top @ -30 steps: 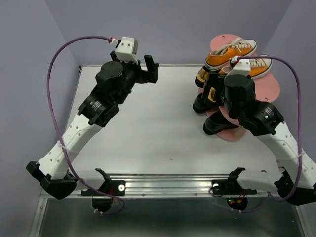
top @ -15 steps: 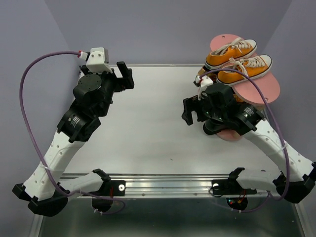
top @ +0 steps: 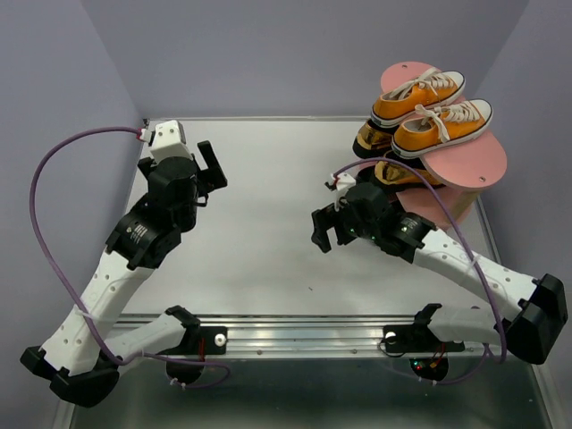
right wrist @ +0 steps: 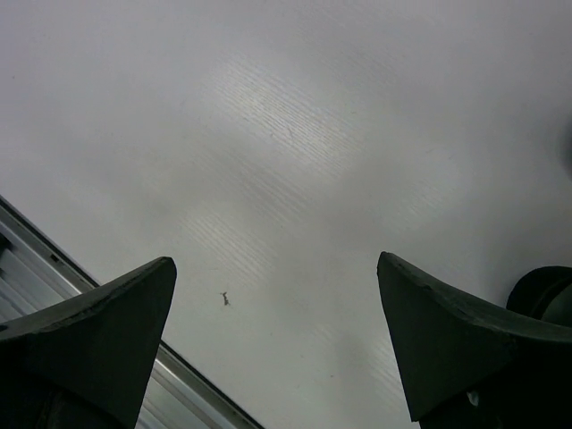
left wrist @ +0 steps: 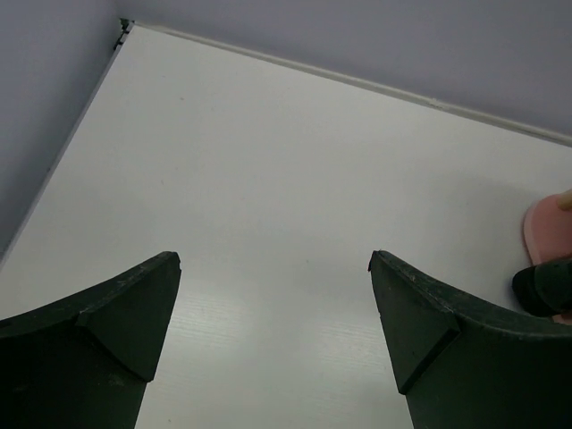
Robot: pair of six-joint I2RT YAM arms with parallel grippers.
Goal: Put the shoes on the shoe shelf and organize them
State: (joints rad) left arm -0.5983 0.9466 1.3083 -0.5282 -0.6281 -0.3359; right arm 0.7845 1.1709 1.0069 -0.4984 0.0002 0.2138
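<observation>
The pink shoe shelf (top: 469,163) stands at the back right of the table. Two orange sneakers (top: 418,95) (top: 442,125) lie side by side on its top board. Gold loafers (top: 372,138) (top: 399,175) show on a lower board under them. In the left wrist view a black shoe toe (left wrist: 543,288) rests on a pink board (left wrist: 539,234). My right gripper (top: 323,231) (right wrist: 273,259) is open and empty over bare table, left of the shelf. My left gripper (top: 211,166) (left wrist: 273,259) is open and empty at the table's left side.
The white table (top: 268,206) is bounded by grey-violet walls at the back and sides. A metal rail (top: 304,326) runs along the near edge and shows in the right wrist view (right wrist: 54,268). A purple cable (top: 54,179) loops off the left arm.
Both arms have drawn back toward the near edge. My right gripper moved left and away from the shelf, its arm now covering the lowest boards. My left gripper moved left and nearer. Both stayed open.
</observation>
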